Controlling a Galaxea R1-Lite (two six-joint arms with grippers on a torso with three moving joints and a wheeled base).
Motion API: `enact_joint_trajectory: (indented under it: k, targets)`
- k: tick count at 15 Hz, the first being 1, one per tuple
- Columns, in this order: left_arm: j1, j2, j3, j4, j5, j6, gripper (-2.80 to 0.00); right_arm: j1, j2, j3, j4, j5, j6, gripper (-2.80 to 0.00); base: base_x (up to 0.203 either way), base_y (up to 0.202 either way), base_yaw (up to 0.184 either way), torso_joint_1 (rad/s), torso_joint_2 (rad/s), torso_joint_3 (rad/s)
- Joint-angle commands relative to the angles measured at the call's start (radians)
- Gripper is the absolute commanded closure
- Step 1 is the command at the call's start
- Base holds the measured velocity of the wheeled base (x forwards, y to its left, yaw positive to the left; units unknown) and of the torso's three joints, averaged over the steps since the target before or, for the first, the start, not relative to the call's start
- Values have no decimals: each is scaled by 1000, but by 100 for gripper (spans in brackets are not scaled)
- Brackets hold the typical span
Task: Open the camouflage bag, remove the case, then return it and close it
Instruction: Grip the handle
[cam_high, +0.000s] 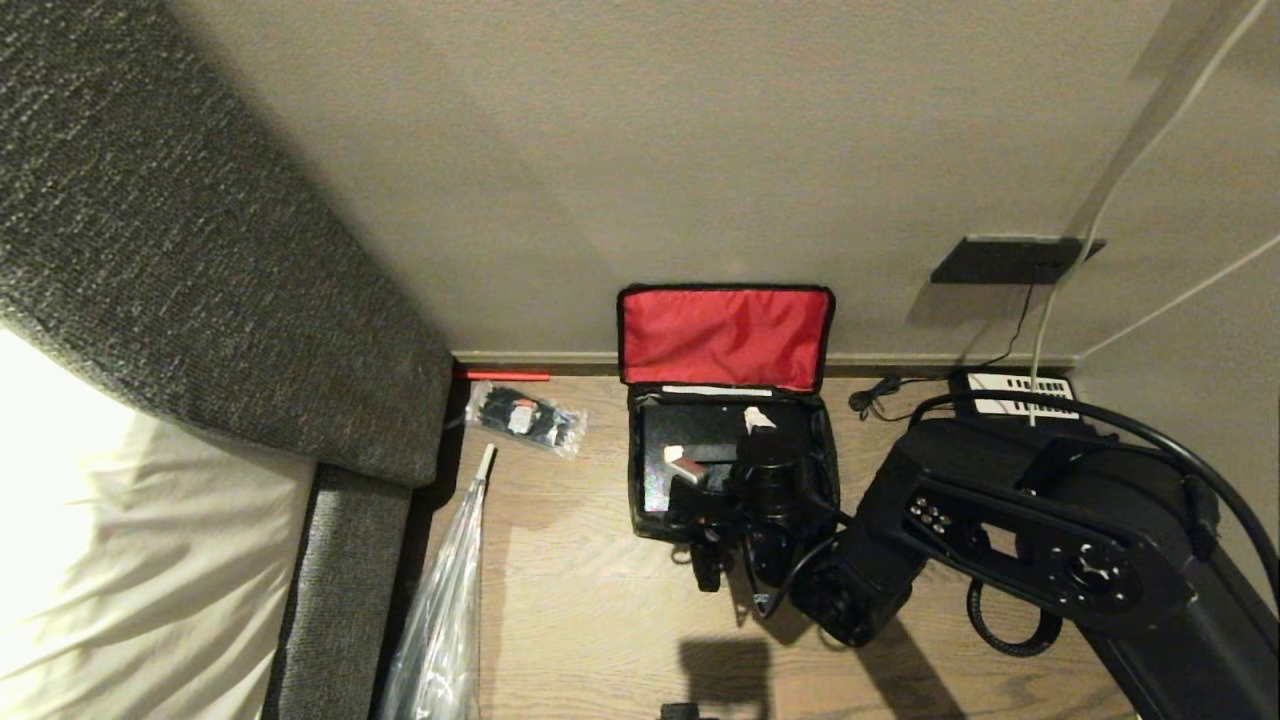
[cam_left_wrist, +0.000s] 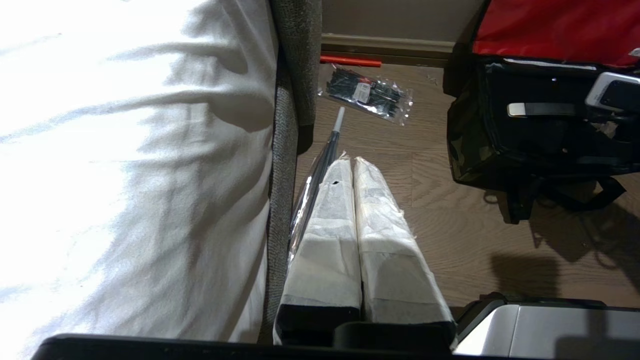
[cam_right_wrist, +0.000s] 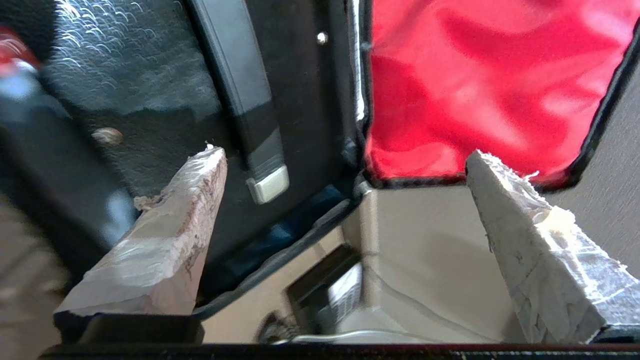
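At far left the bed (cam_high: 90, 560) and its grey upholstered headboard (cam_high: 200, 250) are seen; the left claw (cam_left_wrist: 352, 165) is parked beside the bed, high over the wooden floor (cam_high: 590, 610), its taped fingers pressed together on nothing. Just beyond it a clear packet of black cable ties (cam_high: 525, 417) lies on the floor near the skirting. Centre: the camouflage bag (cam_high: 640, 500) stands on the floor against the wall, lid thrown back so the red lid lining (cam_high: 725, 335) faces outward. The case (cam_high: 690, 440), flat and black with white labels, is seen lying inside the open bag. The right claw (cam_high: 720, 435) is poised over the bag's far edge, fingers spread wide, nothing held; in the right wrist view one fingertip (cam_right_wrist: 197, 185) overlies the case, the other the edge of the red lid lining. Judgement: bag opened; the step in hand is either case removal or lid closing, and cannot be settled here. Removal would call for lowering the spread claw onto a case edge or its handle strip (cam_right_wrist: 250, 115).
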Motion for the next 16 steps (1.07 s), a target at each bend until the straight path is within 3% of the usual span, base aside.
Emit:
enact_joint_trajectory:
  k: [1, 6, 7, 11, 16]
  targets:
    - [0, -2, 0, 0, 0, 0, 0, -25, 23, -11, -30, 31, -49, -280, 0, 0, 0, 0, 0, 0]
    - [0, -2, 0, 0, 0, 0, 0, -27, 73, -57, -62, 47, -38, -280, 0, 0, 0, 0, 0, 0]
    - [0, -2, 0, 0, 0, 0, 0, -27, 86, -62, -122, 56, -62, -280, 0, 0, 0, 0, 0, 0]
    - [0, -2, 0, -1, 0, 0, 0, -30, 131, -82, -158, 64, -188, -280, 0, 0, 0, 0, 0, 0]
    - [0, -2, 0, 0, 0, 0, 0, -35, 149, -185, -121, 65, -202, -280, 0, 0, 0, 0, 0, 0]
